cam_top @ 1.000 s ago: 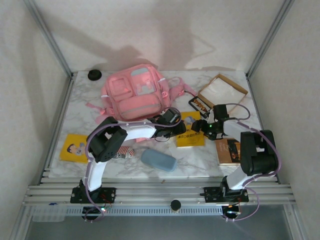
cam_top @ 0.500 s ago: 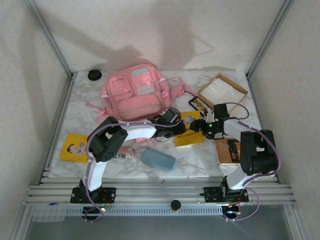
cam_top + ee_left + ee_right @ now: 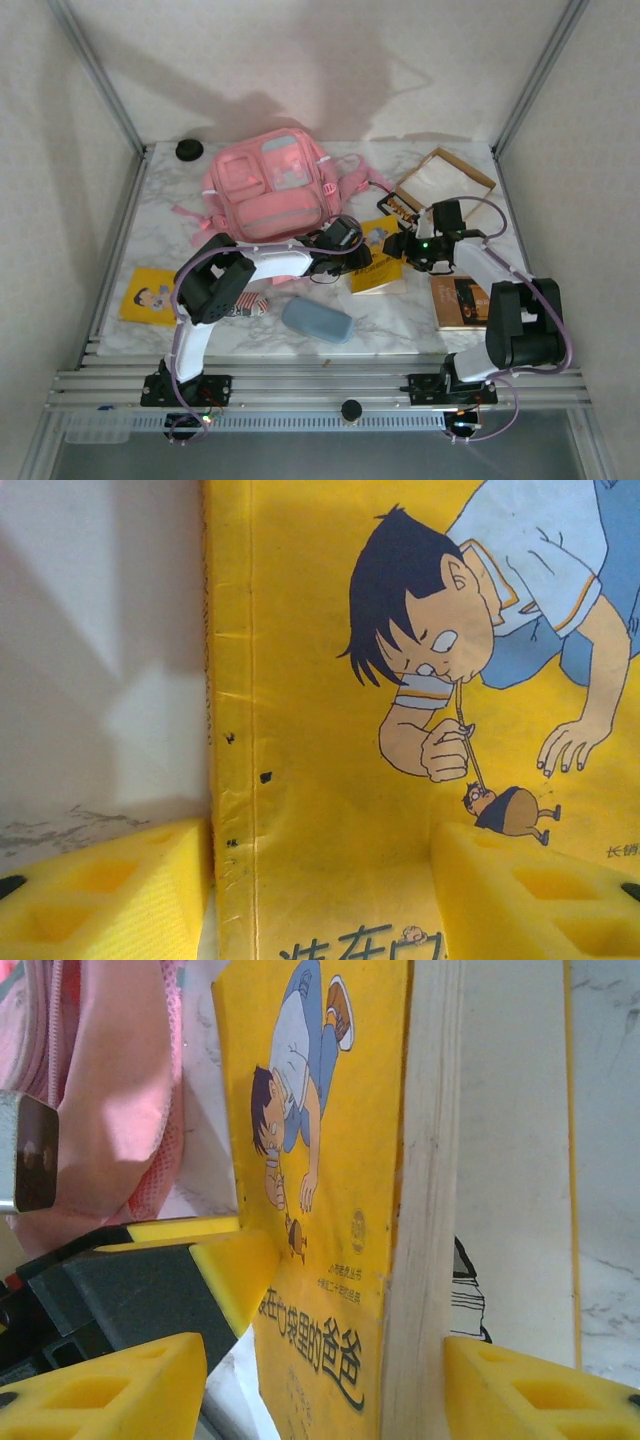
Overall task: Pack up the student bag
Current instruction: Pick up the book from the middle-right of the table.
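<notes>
Yellow comic book (image 3: 320,1160) lies partly open, not yet packed: the left tool (image 3: 320,890), spread, is pressed against its cover, the right tool (image 3: 322,1390) open astride its pages. The student bag (image 3: 268,185) lies behind; a blue-grey case (image 3: 317,320) is left on the tabletop (image 3: 400,325).

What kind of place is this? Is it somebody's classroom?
Probably a robot test booth, not a classroom: a left arm and right arm bolted at a marble-look table, plain white walls with metal posts, and the student bag laid out.
</notes>
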